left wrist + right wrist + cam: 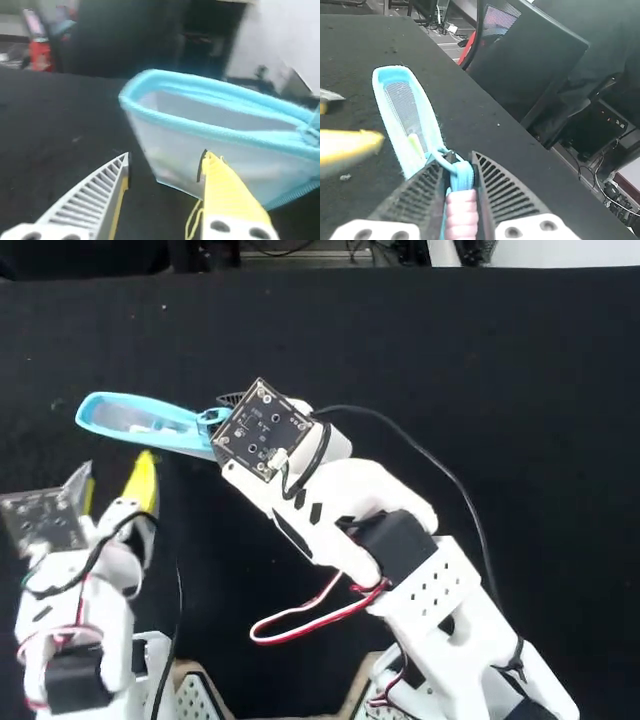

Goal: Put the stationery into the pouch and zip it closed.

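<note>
The light blue pouch (135,422) is held up above the left of the black table with its zip open. In the right wrist view a pale stick-like item (414,142) lies inside the pouch (402,107). My right gripper (459,159) is shut on the pouch's blue end tab (460,176), at the pouch's right end (212,420) in the high view. A pink ribbed piece (461,215) sits between its fingers. My left gripper (165,157) stands open just in front of the pouch (215,130), grey finger (95,200) and yellow finger (225,195) apart, holding nothing.
The table's black cloth (480,370) stretches to the right and far side. A red and white cable (300,620) loops by the right arm's base. Beyond the table's far edge stand dark chairs and equipment (530,55).
</note>
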{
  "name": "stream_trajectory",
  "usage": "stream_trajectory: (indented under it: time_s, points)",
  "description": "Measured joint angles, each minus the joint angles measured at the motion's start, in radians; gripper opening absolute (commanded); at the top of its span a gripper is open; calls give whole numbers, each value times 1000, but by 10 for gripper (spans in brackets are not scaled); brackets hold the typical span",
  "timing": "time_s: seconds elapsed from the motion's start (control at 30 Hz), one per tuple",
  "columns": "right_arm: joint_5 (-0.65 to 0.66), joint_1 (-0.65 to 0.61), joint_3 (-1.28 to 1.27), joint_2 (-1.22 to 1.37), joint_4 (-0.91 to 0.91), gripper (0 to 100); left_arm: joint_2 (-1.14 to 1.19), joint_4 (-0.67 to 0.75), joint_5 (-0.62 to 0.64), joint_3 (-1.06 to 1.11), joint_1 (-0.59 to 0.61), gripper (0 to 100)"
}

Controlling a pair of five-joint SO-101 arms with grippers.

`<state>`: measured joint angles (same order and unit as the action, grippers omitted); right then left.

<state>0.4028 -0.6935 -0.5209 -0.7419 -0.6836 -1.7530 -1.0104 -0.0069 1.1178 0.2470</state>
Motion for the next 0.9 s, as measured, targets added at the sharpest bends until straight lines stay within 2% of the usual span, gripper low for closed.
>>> stream_trajectory:
  time_s: [0.2,0.47,0.6,0.73,0.8,0.9]
  points:
    - [0,3,0,0,0,11,34,181,3,123,-11,234]
    - [0,-44,0,0,-2,11,48,342,163,176,-11,235]
    - [0,-46,15,0,-17,11,48,390,204,176,-11,236]
    - [0,-46,17,0,-17,11,40,356,207,175,-25,237]
    - [0,-46,17,0,-17,11,48,275,207,155,-44,239]
    - [0,-46,17,0,-17,11,44,112,166,55,-66,307]
